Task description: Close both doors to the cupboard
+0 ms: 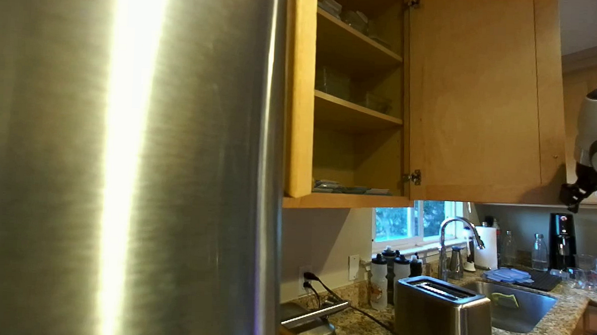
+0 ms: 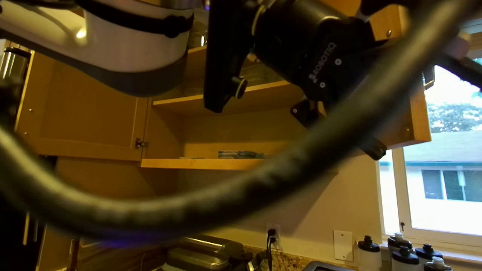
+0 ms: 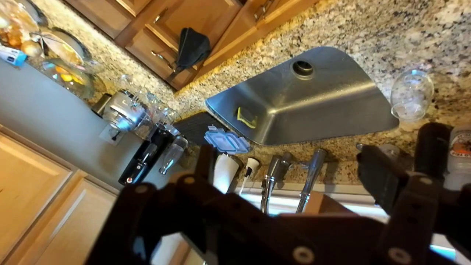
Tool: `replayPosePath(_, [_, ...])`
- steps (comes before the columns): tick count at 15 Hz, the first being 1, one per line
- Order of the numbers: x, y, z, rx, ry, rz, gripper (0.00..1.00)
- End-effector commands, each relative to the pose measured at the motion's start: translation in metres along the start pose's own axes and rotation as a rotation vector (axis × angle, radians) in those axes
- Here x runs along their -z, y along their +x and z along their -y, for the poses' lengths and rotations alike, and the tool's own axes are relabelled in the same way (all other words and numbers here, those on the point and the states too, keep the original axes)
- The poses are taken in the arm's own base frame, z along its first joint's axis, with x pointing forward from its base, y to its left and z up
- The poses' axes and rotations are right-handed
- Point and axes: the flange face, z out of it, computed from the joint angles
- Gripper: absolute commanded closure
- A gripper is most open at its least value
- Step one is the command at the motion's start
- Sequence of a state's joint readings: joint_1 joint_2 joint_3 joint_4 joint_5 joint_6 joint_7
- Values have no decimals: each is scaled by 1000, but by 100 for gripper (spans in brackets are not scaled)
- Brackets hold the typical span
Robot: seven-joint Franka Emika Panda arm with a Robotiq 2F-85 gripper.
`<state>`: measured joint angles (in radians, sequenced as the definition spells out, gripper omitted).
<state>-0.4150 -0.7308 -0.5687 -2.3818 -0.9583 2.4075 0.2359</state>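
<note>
The cupboard (image 1: 356,108) is honey-coloured wood with inner shelves; its bottom board (image 2: 199,163) also shows in an exterior view. Both doors stand open. The door near the sink (image 1: 478,100) shows its inner face; its edge (image 2: 421,124) is partly behind my arm. The door by the fridge is seen edge-on (image 1: 302,97) and shows its inner face (image 2: 86,109) in an exterior view. My gripper (image 1: 573,195) is at the lower outer corner of the sink-side door; contact cannot be told. In the wrist view the gripper (image 3: 292,163) is open, with a wooden corner (image 3: 321,203) between its fingers.
A steel fridge (image 1: 193,163) stands close to one door. Below are a toaster (image 1: 443,315), bottles (image 1: 379,282), a faucet (image 1: 443,249) and a sink (image 3: 331,106). A thick dark cable (image 2: 226,199) crosses an exterior view. Glass containers (image 1: 355,19) sit on the shelves.
</note>
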Motion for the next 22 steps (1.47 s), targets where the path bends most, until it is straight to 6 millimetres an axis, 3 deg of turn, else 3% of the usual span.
replayPosePath(1, [-18, 18, -10, 3, 24, -57, 0])
replayPosePath(10, [-42, 41, -7, 57, 178, -114, 0])
replayPosePath(18, [-41, 43, 0, 192, 228, -190, 0])
replayPosePath(22, [-29, 36, 12, 292, 234, -242, 0])
